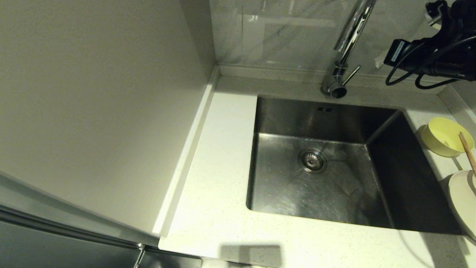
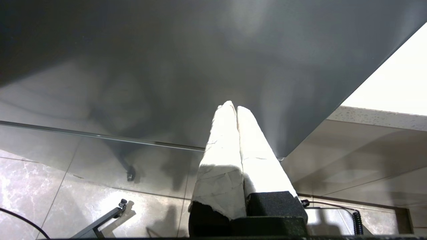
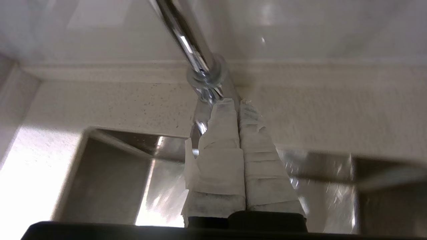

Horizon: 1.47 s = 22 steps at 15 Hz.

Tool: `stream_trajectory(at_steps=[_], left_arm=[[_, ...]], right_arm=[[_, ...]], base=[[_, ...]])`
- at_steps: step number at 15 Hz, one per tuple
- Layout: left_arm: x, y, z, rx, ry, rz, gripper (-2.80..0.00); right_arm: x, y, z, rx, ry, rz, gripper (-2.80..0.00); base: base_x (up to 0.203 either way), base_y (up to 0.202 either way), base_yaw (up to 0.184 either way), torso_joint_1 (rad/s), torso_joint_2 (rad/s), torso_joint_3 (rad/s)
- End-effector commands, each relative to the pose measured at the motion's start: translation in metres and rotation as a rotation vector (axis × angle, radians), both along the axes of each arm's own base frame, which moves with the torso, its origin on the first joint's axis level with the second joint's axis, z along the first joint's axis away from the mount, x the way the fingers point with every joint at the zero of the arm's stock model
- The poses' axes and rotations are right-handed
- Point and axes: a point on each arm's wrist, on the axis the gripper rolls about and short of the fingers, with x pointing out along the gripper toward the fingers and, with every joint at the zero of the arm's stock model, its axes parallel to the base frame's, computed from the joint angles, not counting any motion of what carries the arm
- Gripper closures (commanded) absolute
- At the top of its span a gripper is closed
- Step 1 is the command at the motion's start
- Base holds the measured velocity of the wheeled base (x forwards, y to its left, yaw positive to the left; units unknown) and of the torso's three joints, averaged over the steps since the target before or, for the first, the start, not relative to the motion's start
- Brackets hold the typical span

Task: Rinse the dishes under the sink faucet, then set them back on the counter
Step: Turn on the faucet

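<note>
On the white speckled stone table [image 1: 208,208], right of the square stainless steel sink [image 1: 334,167], you find three items, none yet rinsed.

Item: small pale-yellow round bowl [image 1: 444,136], standing upright near the sink's far right corner. Likely light and smooth-walled; slippery once wet. Take it by the rim, one finger inside.

Item: thin brown wooden chopsticks [image 1: 468,152], leaning from the bowl's mouth toward the plate. Light, stiff, prone to roll; pinch them together mid-length.

Item: larger cream-white round plate [image 1: 463,201], at the frame's right edge, partly cut off. Probably heaviest and breakable; grip the raised edge.

Fixture: tall chrome gooseneck faucet [image 1: 347,48] with a thin lever rod [image 1: 351,75], behind the sink.

Right claw [image 3: 237,105]: taped fingers pressed together, empty, tips in the air to the right of the faucet, well above the dishes.

Left claw [image 2: 233,108]: fingers closed, empty, parked beside the cabinet front.
</note>
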Motion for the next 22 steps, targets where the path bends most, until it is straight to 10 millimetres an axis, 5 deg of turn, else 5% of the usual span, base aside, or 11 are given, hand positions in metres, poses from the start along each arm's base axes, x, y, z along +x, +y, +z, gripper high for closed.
stream_trajectory(at_steps=[1,22], left_arm=[[0.000,0.000,0.000,-0.001,-0.002,0.000,0.00],[0.000,0.000,0.000,-0.001,-0.002,0.000,0.00]], right_arm=[[0.014,0.000,-0.010,-0.052,-0.003,0.007,0.00],[0.046,0.019,-0.033,-0.081,-0.091,0.107,0.00]], base=[[0.000,0.000,0.000,0.000,0.00,0.000],[0.000,0.000,0.000,0.000,0.00,0.000]])
